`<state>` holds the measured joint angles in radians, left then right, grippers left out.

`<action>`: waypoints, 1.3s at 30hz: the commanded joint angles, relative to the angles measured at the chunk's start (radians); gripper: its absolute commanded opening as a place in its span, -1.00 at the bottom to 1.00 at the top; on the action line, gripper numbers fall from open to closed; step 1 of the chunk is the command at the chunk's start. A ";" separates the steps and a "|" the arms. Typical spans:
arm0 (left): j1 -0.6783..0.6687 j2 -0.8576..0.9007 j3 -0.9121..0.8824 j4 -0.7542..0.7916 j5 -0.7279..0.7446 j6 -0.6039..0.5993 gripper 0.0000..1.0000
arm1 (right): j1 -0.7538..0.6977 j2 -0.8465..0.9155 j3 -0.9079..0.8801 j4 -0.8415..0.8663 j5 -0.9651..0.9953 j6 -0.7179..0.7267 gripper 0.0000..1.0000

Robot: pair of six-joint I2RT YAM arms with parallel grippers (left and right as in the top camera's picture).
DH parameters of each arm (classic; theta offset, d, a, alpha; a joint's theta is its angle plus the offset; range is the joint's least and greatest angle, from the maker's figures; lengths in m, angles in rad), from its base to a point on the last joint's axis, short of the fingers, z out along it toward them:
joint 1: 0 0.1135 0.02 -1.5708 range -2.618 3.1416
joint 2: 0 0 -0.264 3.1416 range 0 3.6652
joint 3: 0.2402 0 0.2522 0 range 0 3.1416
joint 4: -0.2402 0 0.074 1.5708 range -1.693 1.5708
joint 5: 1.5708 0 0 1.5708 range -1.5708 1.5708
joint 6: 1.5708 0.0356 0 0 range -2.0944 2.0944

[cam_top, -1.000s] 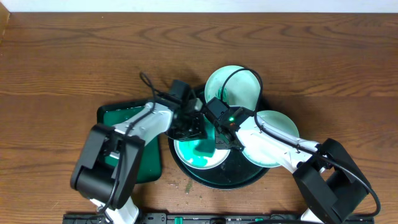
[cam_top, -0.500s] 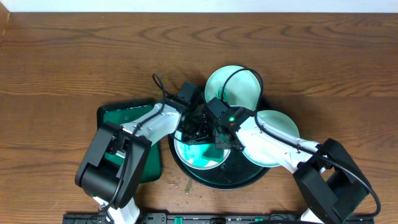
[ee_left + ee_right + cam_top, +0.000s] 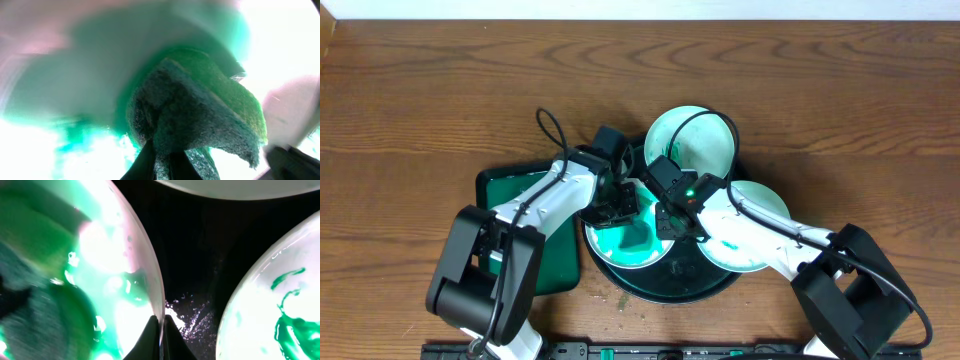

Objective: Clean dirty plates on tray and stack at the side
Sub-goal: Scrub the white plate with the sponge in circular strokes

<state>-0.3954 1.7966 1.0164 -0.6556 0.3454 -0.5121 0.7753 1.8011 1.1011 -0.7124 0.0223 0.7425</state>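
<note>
From overhead the light is soft and even across the wooden table (image 3: 440,90), with faint, short shadows beside the arms and sharp focus throughout; the wet plate (image 3: 620,248) at 8 o'clock on the tray (image 3: 705,285) glows bright teal. The left wrist view is badly overexposed: white blows out at 3 and 7 o'clock, the plate's surface melts into blur, and only the sponge (image 3: 200,115) shows some texture. In the right wrist view glare blooms on the plate at 9 o'clock, the black tray reads dark with wet sparkles near 6 o'clock, and edges look soft
</note>
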 commanded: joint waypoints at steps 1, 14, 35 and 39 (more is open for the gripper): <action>0.058 0.098 -0.076 -0.044 -0.656 -0.070 -0.86 | 0.008 -0.010 -0.003 -0.020 0.021 0.001 -0.98; 0.058 0.098 -0.049 -0.163 -0.836 -0.181 -0.86 | 0.008 -0.010 -0.003 -0.021 0.021 0.001 -0.97; 0.006 0.098 -0.049 -0.140 -0.746 -0.154 -0.86 | 0.007 -0.010 -0.003 -0.008 0.021 -0.011 -0.98; -0.035 0.098 -0.049 -0.131 -0.734 -0.150 -0.86 | 0.002 -0.010 -0.003 -0.005 0.021 -0.017 -0.97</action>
<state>-0.4118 1.8336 1.0069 -0.8089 -0.4370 -0.6731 0.7856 1.7893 1.1061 -0.7139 0.0170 0.7387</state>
